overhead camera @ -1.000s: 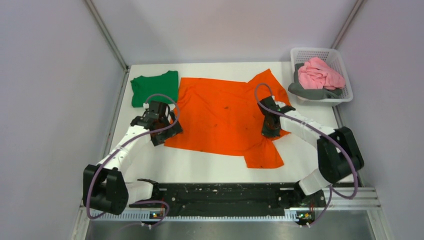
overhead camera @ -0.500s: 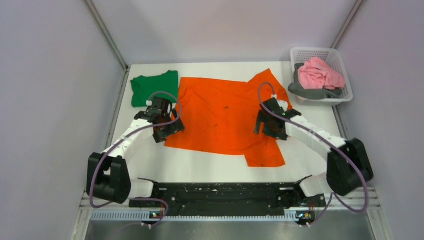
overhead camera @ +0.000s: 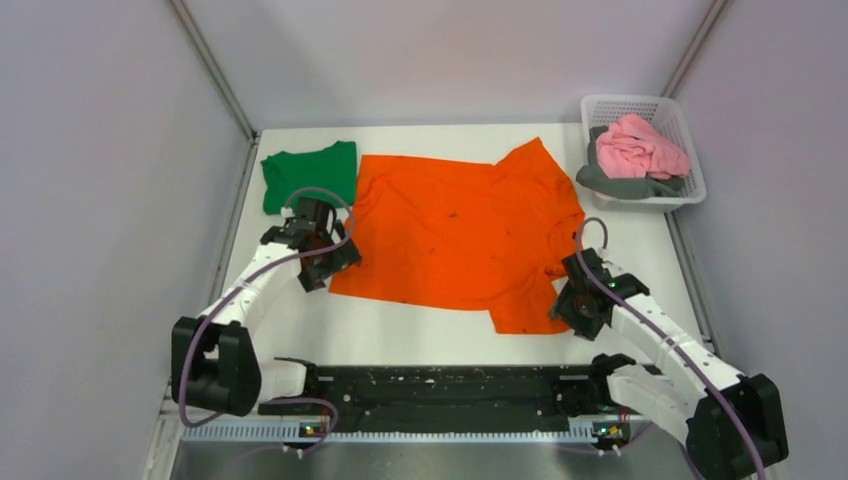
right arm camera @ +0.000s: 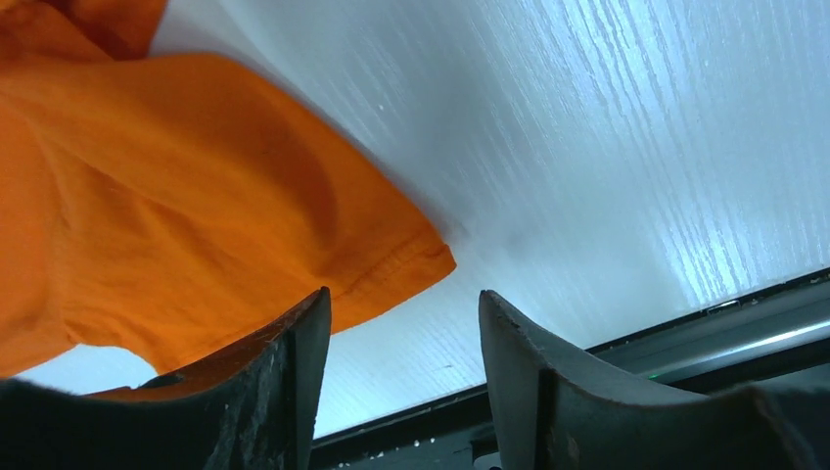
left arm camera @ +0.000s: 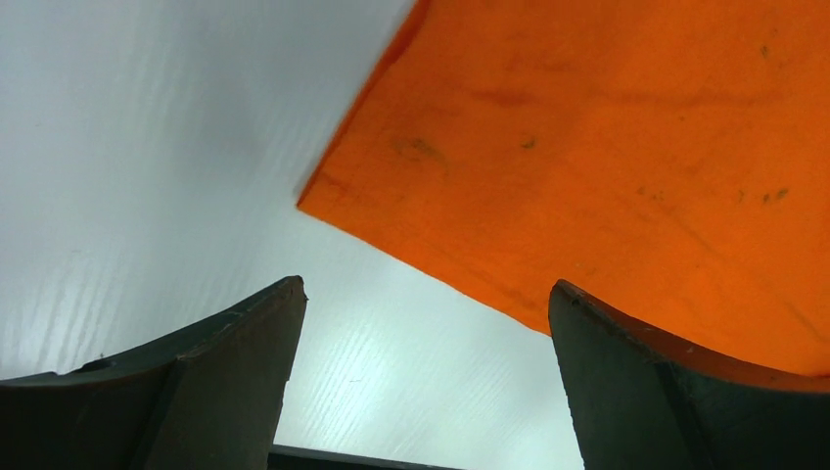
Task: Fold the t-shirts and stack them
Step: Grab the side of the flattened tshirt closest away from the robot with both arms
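My right gripper [right arm camera: 401,299] is now sitting much nearer the arm bases than half a second ago: it has come off the right-hand middle of the bright orange speckled cloth t-shirt [overhead camera: 450,235] and is hanging low beside that shirt's near sleeve [overhead camera: 525,310]. My left gripper [left arm camera: 426,289] is keeping almost the same station.

Right gripper: the jaws are standing apart and are holding nothing. In the wrist view the sleeve's hemmed corner is lying flat on the white wood-grain table [overhead camera: 420,335], just beyond the gap between my fingers, nearer the right one. A dark rail is running along the table's near edge.

Left gripper: the jaws are standing wide apart and are holding nothing. It is hovering over the near left corner of the orange t-shirt. In the wrist view the corner is pointing out onto bare table ahead of the gap, and the hem is running down toward my right finger.

The orange t-shirt is lying spread open across the middle of the table, one sleeve toward the far right.

The dark green cloth t-shirt [overhead camera: 310,175] is lying at the far left corner, its right edge meeting the orange one.

At the far right, the white plastic lattice basket [overhead camera: 620,100] is holding a crumpled pink garment [overhead camera: 640,145] on top of a grey garment [overhead camera: 610,185], which is drooping over the near rim.
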`<state>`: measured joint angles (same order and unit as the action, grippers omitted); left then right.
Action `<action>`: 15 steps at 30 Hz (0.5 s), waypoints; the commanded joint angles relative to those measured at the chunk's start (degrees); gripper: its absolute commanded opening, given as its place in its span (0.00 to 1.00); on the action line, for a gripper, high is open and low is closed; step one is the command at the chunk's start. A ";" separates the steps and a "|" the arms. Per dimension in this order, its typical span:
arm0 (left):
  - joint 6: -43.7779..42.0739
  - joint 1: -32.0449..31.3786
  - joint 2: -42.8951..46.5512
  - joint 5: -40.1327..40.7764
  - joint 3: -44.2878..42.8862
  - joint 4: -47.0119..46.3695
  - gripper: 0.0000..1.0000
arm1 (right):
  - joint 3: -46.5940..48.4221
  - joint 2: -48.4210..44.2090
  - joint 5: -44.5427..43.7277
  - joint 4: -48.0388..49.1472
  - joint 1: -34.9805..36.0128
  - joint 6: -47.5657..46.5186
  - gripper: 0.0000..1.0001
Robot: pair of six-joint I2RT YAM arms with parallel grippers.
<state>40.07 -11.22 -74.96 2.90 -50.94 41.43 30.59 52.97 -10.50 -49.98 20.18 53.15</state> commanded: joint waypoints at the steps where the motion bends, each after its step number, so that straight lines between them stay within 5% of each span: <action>1: 3.02 4.55 4.86 2.82 4.34 3.33 0.99 | -0.52 3.22 -1.39 2.45 -0.08 1.46 0.55; 8: 3.59 10.83 5.57 0.05 10.45 0.56 0.95 | -0.34 12.78 0.36 10.31 -0.06 -1.84 0.35; 12: 5.12 10.82 3.06 -0.69 10.79 -3.01 0.87 | -0.78 10.10 0.27 8.31 -0.09 -1.49 0.10; 15: 6.00 10.87 0.49 -2.28 10.37 -4.93 0.77 | 0.65 5.52 0.16 2.85 -0.08 -0.15 0.07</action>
<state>44.21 -0.49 -72.16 2.66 -40.21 41.19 30.61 63.66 -10.41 -43.90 20.18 51.64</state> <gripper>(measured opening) 0.814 0.083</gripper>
